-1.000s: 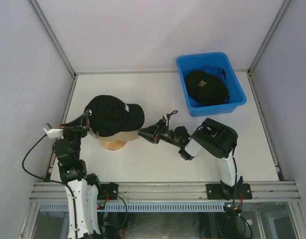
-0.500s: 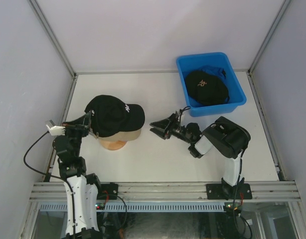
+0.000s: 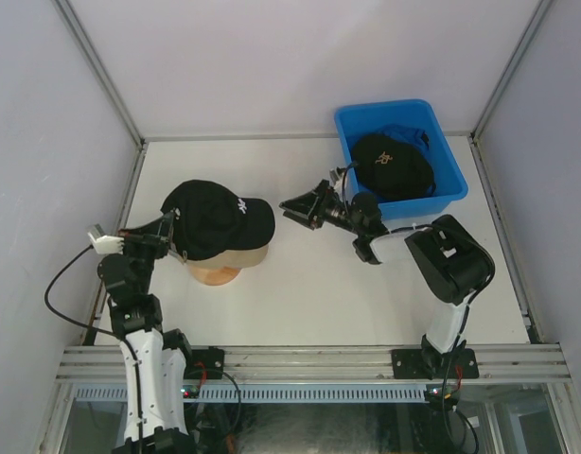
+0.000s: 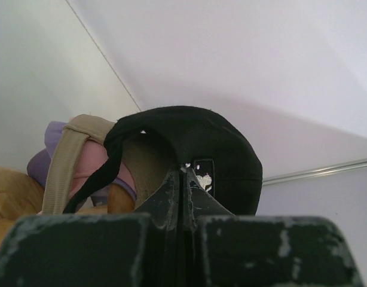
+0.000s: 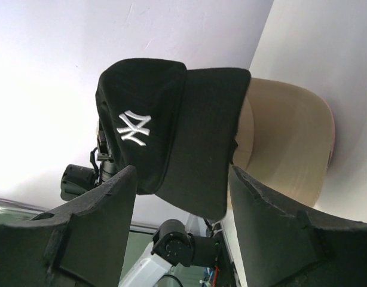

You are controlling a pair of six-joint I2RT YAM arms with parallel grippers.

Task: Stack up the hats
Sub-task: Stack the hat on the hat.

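Stacked hats (image 3: 215, 219) on stand (image 3: 215, 274), left of bin (image 3: 432, 203)

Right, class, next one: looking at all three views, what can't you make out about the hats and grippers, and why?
1. Top view: hats under the black cap; it covers all but a tan brim.
2. Top view: the blue hat in the bin, mostly beneath a black hat.
3. Left wrist view: whether the left gripper pinches fabric; its closed jaws hide the contact.
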